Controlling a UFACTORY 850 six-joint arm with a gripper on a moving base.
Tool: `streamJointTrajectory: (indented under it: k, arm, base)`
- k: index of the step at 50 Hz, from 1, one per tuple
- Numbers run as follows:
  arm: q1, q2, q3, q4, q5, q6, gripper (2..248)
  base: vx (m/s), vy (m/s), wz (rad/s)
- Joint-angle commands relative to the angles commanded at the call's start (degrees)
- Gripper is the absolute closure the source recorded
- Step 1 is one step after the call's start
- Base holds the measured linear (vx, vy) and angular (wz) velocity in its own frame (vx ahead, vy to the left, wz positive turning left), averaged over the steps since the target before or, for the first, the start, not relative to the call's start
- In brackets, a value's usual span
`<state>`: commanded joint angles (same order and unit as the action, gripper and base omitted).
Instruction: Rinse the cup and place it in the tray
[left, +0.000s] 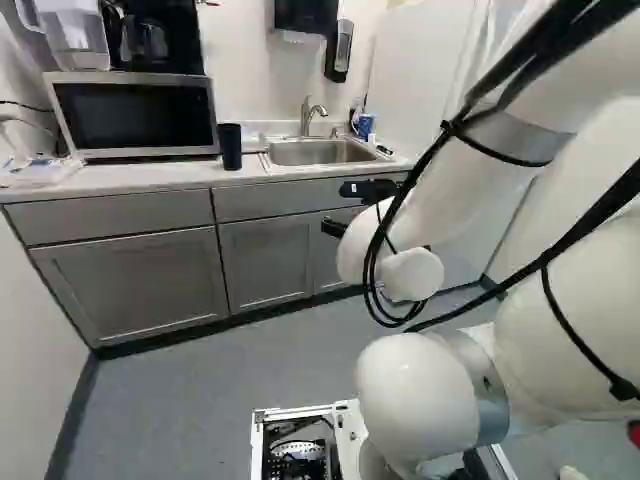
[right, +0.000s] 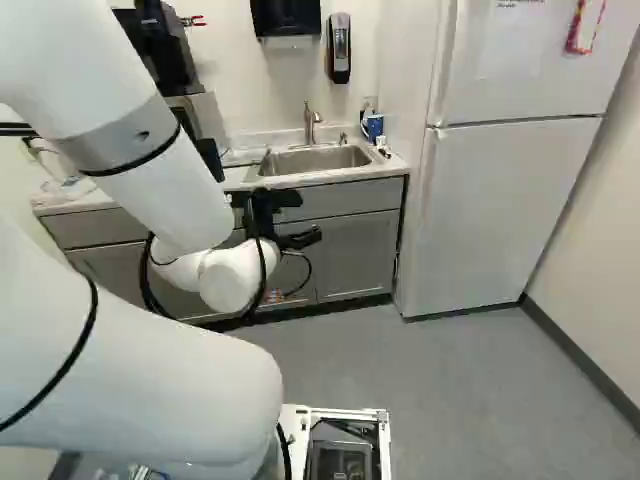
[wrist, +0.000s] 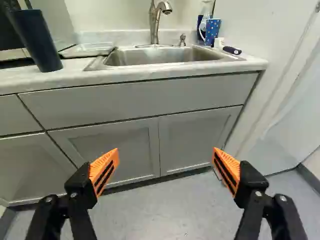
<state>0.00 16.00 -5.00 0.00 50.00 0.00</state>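
Dark cup (wrist: 37, 42) beside sink (wrist: 160, 57), fingers (right: 301, 239) spread

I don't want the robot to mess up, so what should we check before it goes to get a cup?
1. Hand open and holding nothing: ok.
2. Hand at a cup: not ok, it is in front of the cabinets.
3. Which cup to take: cannot tell; a dark cup and a blue dotted cup stand on opposite sides of the sink.
4. Tray in sight: ok, beside the sink, on the dark cup's side.
5. Water running from the faucet: not ok, no stream shows.
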Motion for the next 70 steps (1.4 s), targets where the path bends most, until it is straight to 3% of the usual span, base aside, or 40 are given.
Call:
streamJointTrajectory:
  k: [41, 70]
  arm:
    - [0.0, 0.7, -0.1, 0.0, 0.0, 0.0, 3]
    - [0.0, 1.1, -3.9, 0.0, 0.0, 0.0, 3]
  base:
    - [0.000, 0.000, 0.000]
    - [0.000, 0.000, 0.000]
